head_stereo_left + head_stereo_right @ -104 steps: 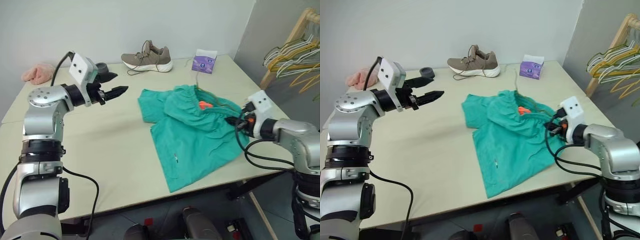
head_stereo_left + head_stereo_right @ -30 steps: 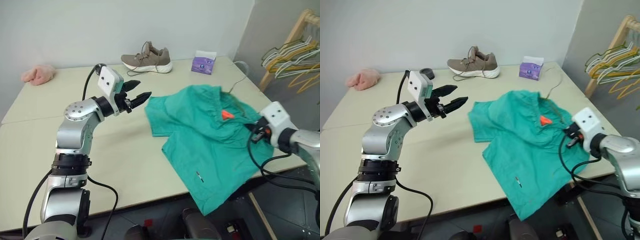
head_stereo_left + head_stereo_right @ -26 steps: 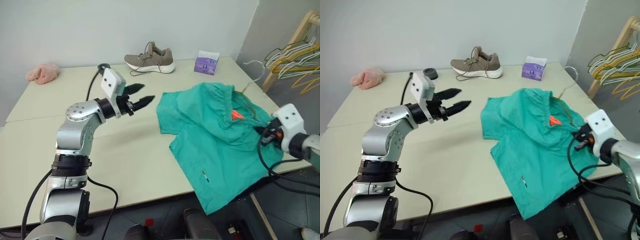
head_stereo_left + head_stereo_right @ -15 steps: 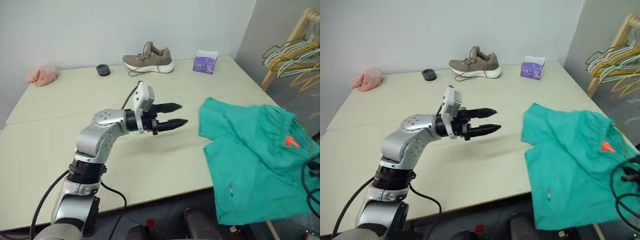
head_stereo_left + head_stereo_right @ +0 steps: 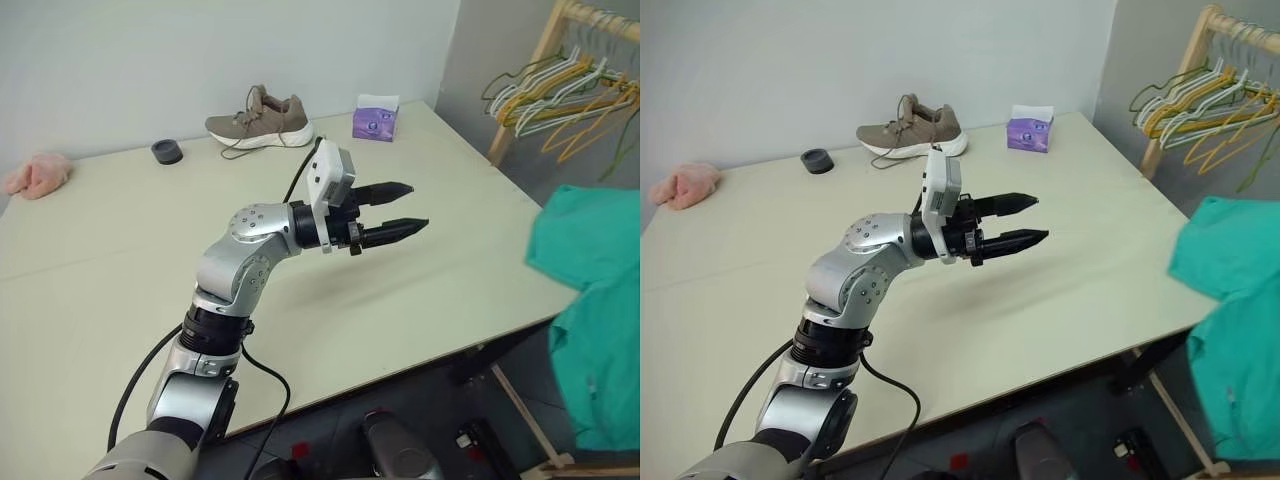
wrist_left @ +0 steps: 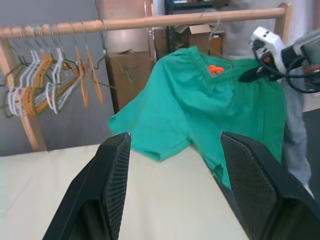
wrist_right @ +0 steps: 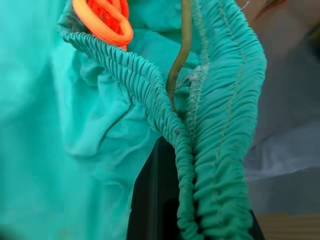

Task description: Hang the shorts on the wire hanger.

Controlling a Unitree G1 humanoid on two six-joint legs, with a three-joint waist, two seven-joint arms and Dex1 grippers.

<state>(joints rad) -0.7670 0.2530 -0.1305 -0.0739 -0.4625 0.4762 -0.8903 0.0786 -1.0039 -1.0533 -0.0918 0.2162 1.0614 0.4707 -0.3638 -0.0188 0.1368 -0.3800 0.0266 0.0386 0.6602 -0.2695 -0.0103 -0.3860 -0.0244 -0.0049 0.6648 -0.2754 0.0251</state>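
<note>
Off the bench's right edge, the shorts (image 5: 595, 300) hang in the air, clear of the bench (image 5: 120, 270), with one leg drooping toward the floor. From the left wrist they show spread in front of a wooden rail (image 6: 150, 21), the orange drawstring end (image 6: 215, 69) near the top, and the right pincer (image 6: 248, 76) at their upper edge. That pincer is clamped together on the gathered waistband; up close, the hanger (image 7: 181, 47) runs as a thin olive wire between the waistband folds, beside the orange cord. The left pincer (image 5: 405, 208) reaches out over the middle of the bench, pointing toward the shorts, its two black fingers apart and holding nothing. On the rail, a bunch of yellow, white and pale green hangers (image 5: 555, 90) hangs to one side of the shorts. At the far side of the bench sit a shoe (image 5: 258, 116), a tissue box (image 5: 375, 118), a small dark cap (image 5: 166, 152) and a pink cloth (image 5: 35, 172).
</note>
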